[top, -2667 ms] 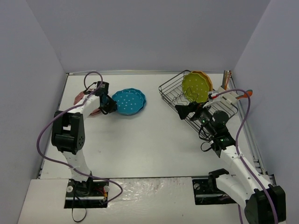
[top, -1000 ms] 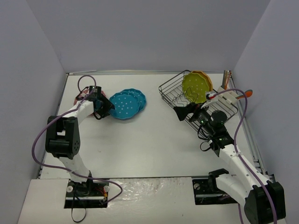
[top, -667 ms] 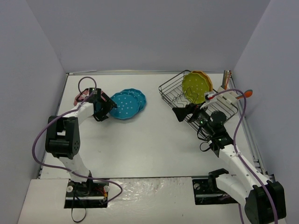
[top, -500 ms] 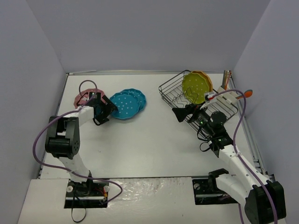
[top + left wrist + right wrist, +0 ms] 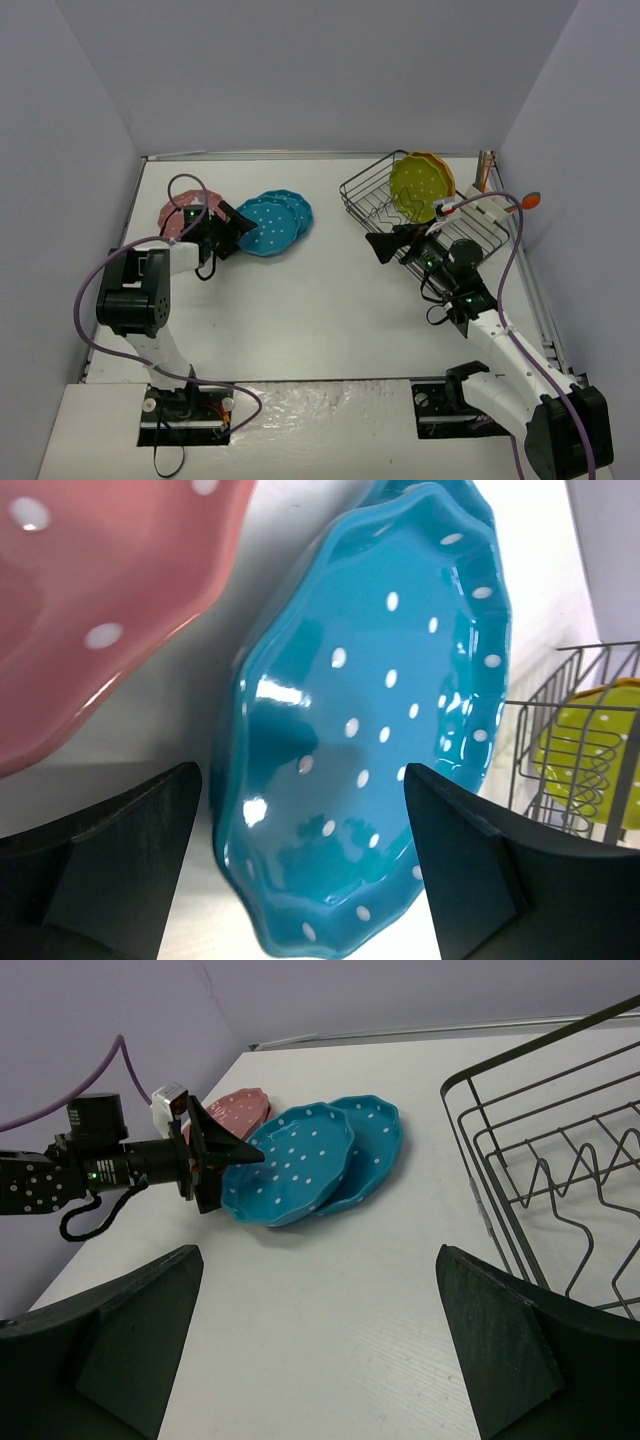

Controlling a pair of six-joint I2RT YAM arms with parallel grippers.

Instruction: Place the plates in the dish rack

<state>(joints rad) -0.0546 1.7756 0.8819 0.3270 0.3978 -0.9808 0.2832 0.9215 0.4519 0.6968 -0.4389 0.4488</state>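
Note:
Two blue dotted plates (image 5: 272, 222) overlap on the table, the nearer one (image 5: 290, 1165) leaning on the other (image 5: 372, 1140). My left gripper (image 5: 228, 228) is open at that plate's left rim. In the left wrist view the blue rim (image 5: 330, 880) lies between the spread fingers (image 5: 110, 870), which do not grip it. A pink plate (image 5: 178, 212) lies flat just left of it. The dish rack (image 5: 362, 196) holds a yellow-green plate (image 5: 418, 186) upright with an orange plate (image 5: 443, 170) behind it. My right gripper (image 5: 383, 243) hangs open and empty by the rack's near-left corner.
An orange-tipped utensil (image 5: 527, 201) and a brownish stick (image 5: 486, 166) sit beyond the rack near the right wall. Purple cables loop over both arms. Walls close in the table on the left, back and right.
My left gripper has opened wide and drawn back a little to the left of the blue plate. The pink plate now shows more fully. The right gripper has edged slightly left.

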